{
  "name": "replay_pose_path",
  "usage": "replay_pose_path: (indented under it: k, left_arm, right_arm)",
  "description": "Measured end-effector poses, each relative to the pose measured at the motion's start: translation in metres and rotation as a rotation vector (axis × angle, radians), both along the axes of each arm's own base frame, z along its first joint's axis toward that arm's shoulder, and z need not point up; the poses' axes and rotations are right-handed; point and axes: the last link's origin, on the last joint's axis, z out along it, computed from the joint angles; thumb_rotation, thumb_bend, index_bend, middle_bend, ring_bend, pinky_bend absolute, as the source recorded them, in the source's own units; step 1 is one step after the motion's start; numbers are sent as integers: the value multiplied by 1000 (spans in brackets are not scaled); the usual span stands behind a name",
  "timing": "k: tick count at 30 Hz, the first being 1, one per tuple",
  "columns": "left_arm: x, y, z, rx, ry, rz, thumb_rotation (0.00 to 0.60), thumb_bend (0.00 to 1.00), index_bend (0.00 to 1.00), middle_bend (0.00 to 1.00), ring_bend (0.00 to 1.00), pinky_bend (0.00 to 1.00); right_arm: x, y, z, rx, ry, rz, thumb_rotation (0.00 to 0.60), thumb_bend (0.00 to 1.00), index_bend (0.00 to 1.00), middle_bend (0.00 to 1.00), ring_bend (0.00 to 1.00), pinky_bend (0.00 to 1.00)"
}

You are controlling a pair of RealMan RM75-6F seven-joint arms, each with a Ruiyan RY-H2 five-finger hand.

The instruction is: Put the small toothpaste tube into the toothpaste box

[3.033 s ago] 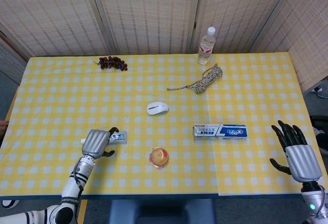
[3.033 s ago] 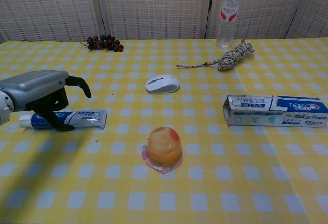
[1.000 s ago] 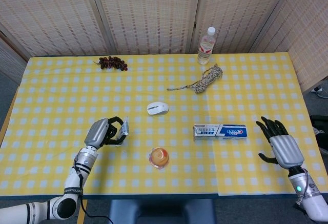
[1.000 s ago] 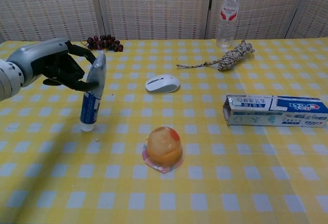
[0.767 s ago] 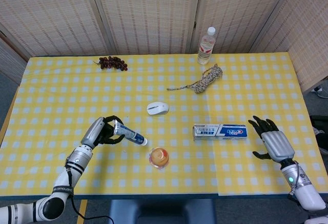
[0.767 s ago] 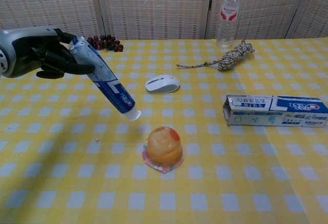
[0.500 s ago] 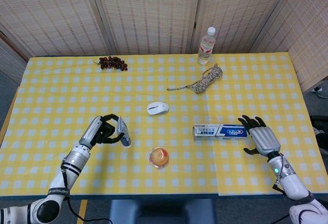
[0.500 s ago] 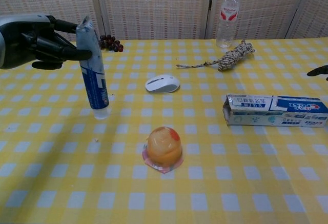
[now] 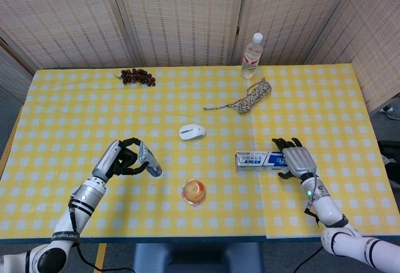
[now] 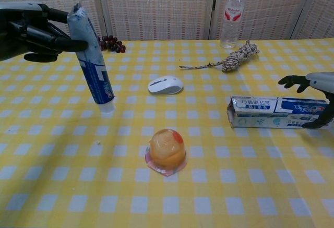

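Staged test room: woven screens (image 9: 181,17) behind a checked-cloth table (image 9: 300,98).

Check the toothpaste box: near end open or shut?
Open. In the chest view the toothpaste box lies flat, and its end toward the table's middle shows a flap folded up, not a closed face. Inside cannot be seen.

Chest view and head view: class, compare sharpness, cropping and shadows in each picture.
Chest view: near cloth is soft; the left hand is dark and cropped at the frame edge, and the toothpaste tube stays legible. The right hand is cut off too. Head view: evenly lit, sharp, faint shadows beside the jelly cup.
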Motion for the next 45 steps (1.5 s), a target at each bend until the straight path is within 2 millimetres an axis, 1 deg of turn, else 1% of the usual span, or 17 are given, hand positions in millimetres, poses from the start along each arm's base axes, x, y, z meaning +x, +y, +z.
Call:
replay_pose_path:
  k: [2, 3, 8, 10, 12, 14, 18, 21, 23, 31, 36, 41, 45]
  left_arm:
    - [0, 0, 1, 5, -2, -4, 600, 406, 851, 1000, 1000, 1000]
    - [0, -1, 1, 9, -3, -7, 600, 408, 851, 1000, 1000, 1000]
    - [0, -1, 1, 7, 0, -12, 600, 411, 851, 1000, 1000, 1000]
    - [1, -1, 1, 8, -1, -13, 600, 418, 851, 1000, 1000, 1000]
    - [0, -1, 1, 12, -1, -11, 600, 423, 850, 1000, 1000, 1000]
    - [-1, -1, 1, 20, -1, -10, 600, 423, 850, 1000, 1000, 1000]
    - [-5, -2, 2, 33, -10, 0, 600, 424, 850, 1000, 1000, 1000]
    - [-6, -1, 3, 33, -29, 14, 600, 425, 850, 1000, 1000, 1000]
    - [-6, 0, 5, 34, -45, 21, 600, 425, 851, 1000, 1000, 1000]
    - [-2, 3, 13, 25, -84, 37, 600, 426, 851, 1000, 1000, 1000]
    - [3, 4, 19, 36, -101, 38, 600, 427, 850, 1000, 1000, 1000]
    - [8, 9, 27, 49, -142, 61, 600, 428, 851, 1000, 1000, 1000]
    - [20, 17, 40, 101, -218, 74, 600, 428, 850, 1000, 1000, 1000]
  right_arm:
    - [3, -3, -5, 5, -5, -1, 600, 246, 189, 177, 207, 205]
    - [4, -4, -7, 6, -4, 0, 600, 246, 214, 187, 212, 222]
    - [9, -7, -13, 3, 8, 13, 600, 246, 271, 223, 236, 225]
    - [10, -7, -15, 2, 5, 15, 600, 246, 290, 235, 246, 249]
    - [11, -7, -16, -3, 1, 17, 600, 247, 329, 264, 272, 333]
    - [12, -6, -19, -14, -10, 20, 600, 247, 365, 293, 298, 390]
    - [10, -5, -24, -19, -8, 30, 600, 247, 442, 355, 363, 460]
    - [9, -6, -27, -37, -2, 48, 600, 247, 482, 389, 407, 519]
    - [10, -6, -29, -54, -7, 62, 600, 246, 499, 402, 423, 540]
    - [13, -4, -27, -93, -65, 96, 600, 246, 513, 419, 443, 554]
    - [14, -1, -22, -128, -136, 112, 600, 246, 553, 453, 473, 554]
    - [16, 4, -18, -170, -255, 138, 600, 246, 560, 460, 481, 553]
    - [17, 7, -20, -187, -370, 156, 600, 246, 576, 470, 482, 549]
